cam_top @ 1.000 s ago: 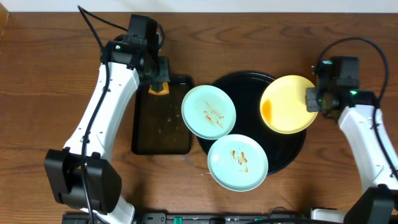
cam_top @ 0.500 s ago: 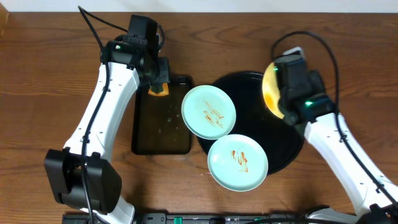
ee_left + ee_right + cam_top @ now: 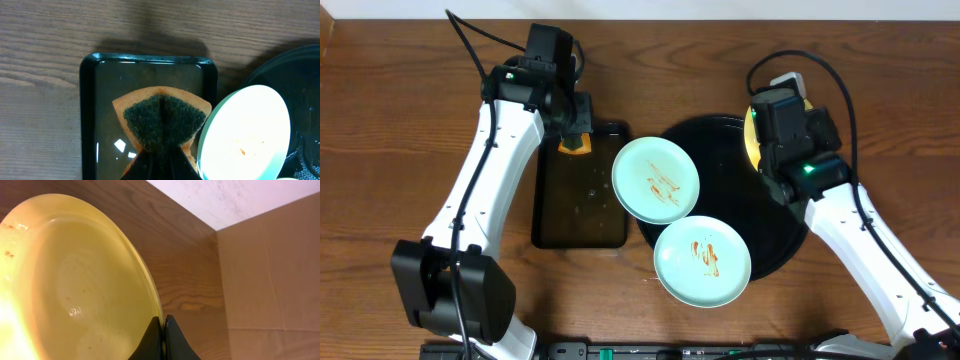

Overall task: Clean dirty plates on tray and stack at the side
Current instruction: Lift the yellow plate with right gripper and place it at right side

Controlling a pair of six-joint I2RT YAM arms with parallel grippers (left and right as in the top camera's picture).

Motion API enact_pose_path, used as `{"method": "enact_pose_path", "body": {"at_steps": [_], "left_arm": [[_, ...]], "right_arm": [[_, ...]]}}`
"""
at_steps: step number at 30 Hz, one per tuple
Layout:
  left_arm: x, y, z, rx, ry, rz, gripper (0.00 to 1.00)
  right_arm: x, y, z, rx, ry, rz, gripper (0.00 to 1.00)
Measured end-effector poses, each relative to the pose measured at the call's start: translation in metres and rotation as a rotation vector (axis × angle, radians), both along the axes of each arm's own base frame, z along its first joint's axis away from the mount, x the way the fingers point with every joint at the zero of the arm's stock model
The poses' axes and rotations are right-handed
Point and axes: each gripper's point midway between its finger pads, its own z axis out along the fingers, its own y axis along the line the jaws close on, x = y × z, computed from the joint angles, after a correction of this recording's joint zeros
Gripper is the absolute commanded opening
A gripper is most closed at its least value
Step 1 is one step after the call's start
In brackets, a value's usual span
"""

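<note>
Yellow plate [image 3: 75, 280], pale, small, round, glossy. Held tilted on edge above the far right of the large round black glossy tray [image 3: 720, 160], well clear of the brown wood-grain tabletop [image 3: 400, 100]. Right pincer [image 3: 163, 322] pinches its rim, fingers pressed nearly together on the thin lip.

Handling, as judged: stiff, light and slick-glazed, more so where sauce or water lies. Likely to chip if dropped. The rim is the only purchase, and a deeper bite across the lip would resist swivelling.

Mint-blue far plate [image 3: 655, 179] overlaps the round tray's left rim. Mint-blue near plate [image 3: 702, 261] overhangs its near edge. Both lie flat, and both carry orange-brown smears.

Left pincer [image 3: 160, 162] pinches an orange sponge with dark green scouring face [image 3: 165, 117] above the small rectangular black tray [image 3: 87, 125], left of the round one.

Views:
- **Right wrist** alone shows the rim grip, the tilt and a few specks at the yellow plate's left edge. Overhead hides most of that plate behind the arm.
- **Overhead** alone shows both smeared plates together.
- **Left wrist** best shows the sponge's green face. Overhead gives only an orange sliver and a bit of green.
</note>
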Motion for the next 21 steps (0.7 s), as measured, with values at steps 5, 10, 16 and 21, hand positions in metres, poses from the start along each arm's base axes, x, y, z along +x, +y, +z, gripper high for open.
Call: {"method": "enact_pose_path", "body": {"at_steps": [5, 10, 16, 21], "left_arm": [[0.0, 0.0, 0.0, 0.0, 0.0, 0.0, 0.08], [0.0, 0.0, 0.0, 0.0, 0.0, 0.0, 0.08], [0.0, 0.0, 0.0, 0.0, 0.0, 0.0, 0.07], [0.0, 0.0, 0.0, 0.0, 0.0, 0.0, 0.07]], "right_arm": [[0.003, -0.026, -0.01, 0.142, -0.022, -0.095, 0.01], [0.002, -0.086, -0.028, 0.422, -0.069, -0.29, 0.01], [-0.024, -0.162, -0.044, 0.651, -0.129, -0.549, 0.01], [-0.047, -0.208, -0.065, 0.768, -0.148, -0.724, 0.01]]}}
